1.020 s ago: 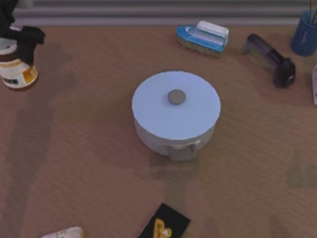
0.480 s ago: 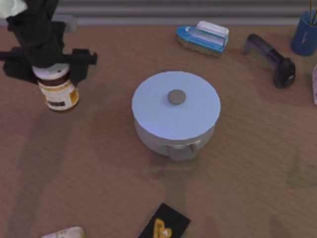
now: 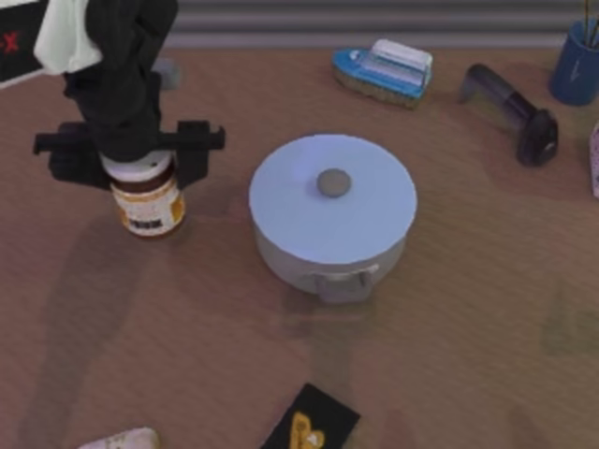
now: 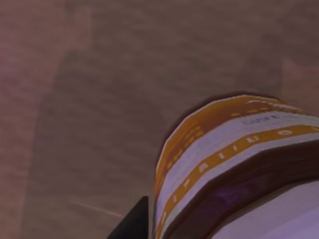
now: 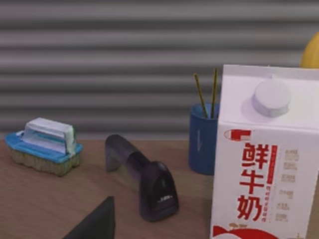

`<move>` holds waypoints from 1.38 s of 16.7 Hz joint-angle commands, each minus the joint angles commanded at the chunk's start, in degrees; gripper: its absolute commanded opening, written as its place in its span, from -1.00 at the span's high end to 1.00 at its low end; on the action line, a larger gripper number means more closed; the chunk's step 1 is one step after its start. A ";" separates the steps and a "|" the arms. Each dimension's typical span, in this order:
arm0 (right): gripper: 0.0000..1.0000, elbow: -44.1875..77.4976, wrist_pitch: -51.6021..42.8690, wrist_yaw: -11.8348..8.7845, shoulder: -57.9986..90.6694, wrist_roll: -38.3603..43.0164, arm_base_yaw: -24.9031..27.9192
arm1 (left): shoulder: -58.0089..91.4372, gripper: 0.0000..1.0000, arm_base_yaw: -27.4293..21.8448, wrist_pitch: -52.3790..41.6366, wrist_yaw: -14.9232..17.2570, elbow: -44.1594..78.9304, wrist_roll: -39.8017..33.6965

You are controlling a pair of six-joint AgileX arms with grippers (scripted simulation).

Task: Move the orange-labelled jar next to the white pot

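The large round white pot point(image 3: 332, 213), with its flat pale lid and small grey knob, sits at the table's middle. Left of it, near but apart, the left gripper point(image 3: 131, 159) is clamped around the white cap of the small cylindrical orange-labelled jar point(image 3: 148, 203) of dark brown contents; whether the jar's base touches the table cannot be told. The grip sits high, so the jar could swing or slip if the arm jolts sideways. Carried too far right, the gripper's wide black crossbar could knock the pot's lid. The right gripper is out of the top view, parked near a white milk carton point(image 5: 264, 159).
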 joint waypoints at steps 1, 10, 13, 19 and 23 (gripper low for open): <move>-1.00 0.00 0.00 0.00 0.00 0.00 0.00 | 0.29 1.00 0.25 -0.15 0.11 0.12 0.17; -1.00 0.00 0.00 0.00 0.00 0.00 0.00 | 4.64 1.00 0.43 9.49 0.13 -4.81 0.48; -1.00 0.00 0.00 0.00 0.00 0.00 0.00 | 4.64 1.00 0.43 9.49 0.13 -4.81 0.48; -1.00 0.00 0.00 0.00 0.00 0.00 0.00 | 4.64 0.10 0.43 9.49 0.13 -4.81 0.48; -1.00 0.00 0.00 0.00 0.00 0.00 0.00 | 4.64 -0.51 0.43 9.49 0.13 -4.81 0.48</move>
